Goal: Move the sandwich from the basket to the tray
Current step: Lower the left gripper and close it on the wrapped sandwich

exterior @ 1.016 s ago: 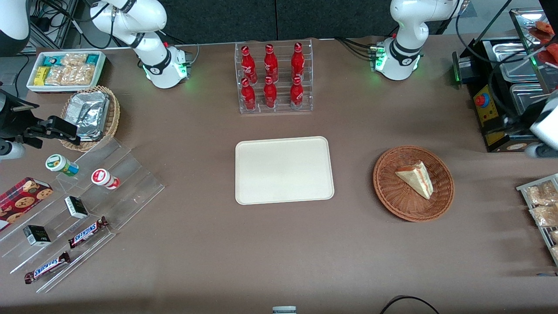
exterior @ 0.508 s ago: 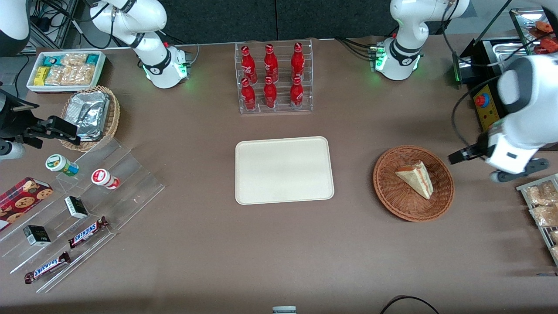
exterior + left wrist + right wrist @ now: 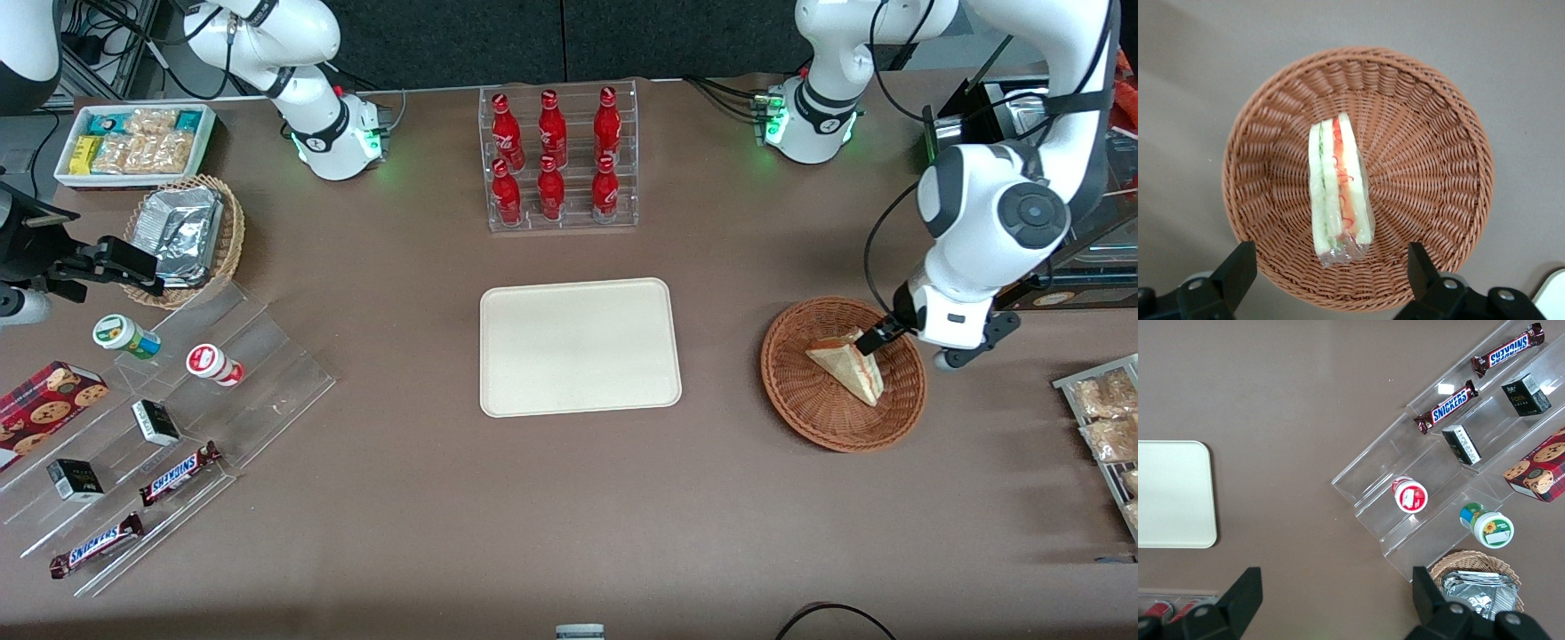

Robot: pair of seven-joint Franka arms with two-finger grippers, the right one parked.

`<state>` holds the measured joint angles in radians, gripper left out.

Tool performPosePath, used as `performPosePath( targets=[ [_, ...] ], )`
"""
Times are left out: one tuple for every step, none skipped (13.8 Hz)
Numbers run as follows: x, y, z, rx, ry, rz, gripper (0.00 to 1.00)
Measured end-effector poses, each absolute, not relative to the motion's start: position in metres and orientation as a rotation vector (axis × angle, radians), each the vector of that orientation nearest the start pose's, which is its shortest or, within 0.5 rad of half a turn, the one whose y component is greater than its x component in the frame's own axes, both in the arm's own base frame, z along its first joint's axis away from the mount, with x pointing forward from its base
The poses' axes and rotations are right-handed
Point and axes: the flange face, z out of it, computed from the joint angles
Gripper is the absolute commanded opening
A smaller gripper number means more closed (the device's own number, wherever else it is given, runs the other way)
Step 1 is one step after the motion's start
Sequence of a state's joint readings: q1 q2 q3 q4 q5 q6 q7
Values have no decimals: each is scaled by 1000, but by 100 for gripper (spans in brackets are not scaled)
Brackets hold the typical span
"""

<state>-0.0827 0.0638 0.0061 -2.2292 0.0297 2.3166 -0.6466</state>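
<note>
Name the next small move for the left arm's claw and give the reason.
Probably lower straight down. The claw is open and hangs above the basket, its fingers clear of the sandwich, which lies on the basket's floor between them. The tray holds nothing. Descending would put the fingers astride the wedge, ready to close.

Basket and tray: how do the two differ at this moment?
The basket is round, reddish-brown woven wicker; the tray is a flat cream rectangle with rounded corners. The basket holds the sandwich; the tray holds nothing. The open gripper hovers above the basket, its fingers wide apart, while nothing is over the tray. Both sit on the brown table.
</note>
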Motion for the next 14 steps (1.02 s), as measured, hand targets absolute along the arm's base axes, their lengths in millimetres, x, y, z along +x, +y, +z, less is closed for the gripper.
performPosePath(
  targets=[
    [532,-43,341,-3013,-848,-54,100],
    [530,-43,333,-3014,-848,-53,100],
    [527,-43,326,-3014,-848,-50,100],
    [526,-43,319,-3013,-848,-45,100],
    [524,-43,311,-3011,-847,-37,100],
    [523,-43,304,-3008,-846,-21,100],
    [522,-43,298,-3004,-845,-5,100],
    [521,-43,293,-3001,-844,8,100],
    [521,-43,289,-3001,-843,11,100],
    [522,-43,286,-3002,-845,6,100],
    [521,-43,282,-3002,-853,-3,100],
    [521,-43,278,-3001,-864,-11,100],
    [520,-43,273,-3001,-870,-15,100],
    [519,-43,268,-2999,-875,-12,100]
  ],
)
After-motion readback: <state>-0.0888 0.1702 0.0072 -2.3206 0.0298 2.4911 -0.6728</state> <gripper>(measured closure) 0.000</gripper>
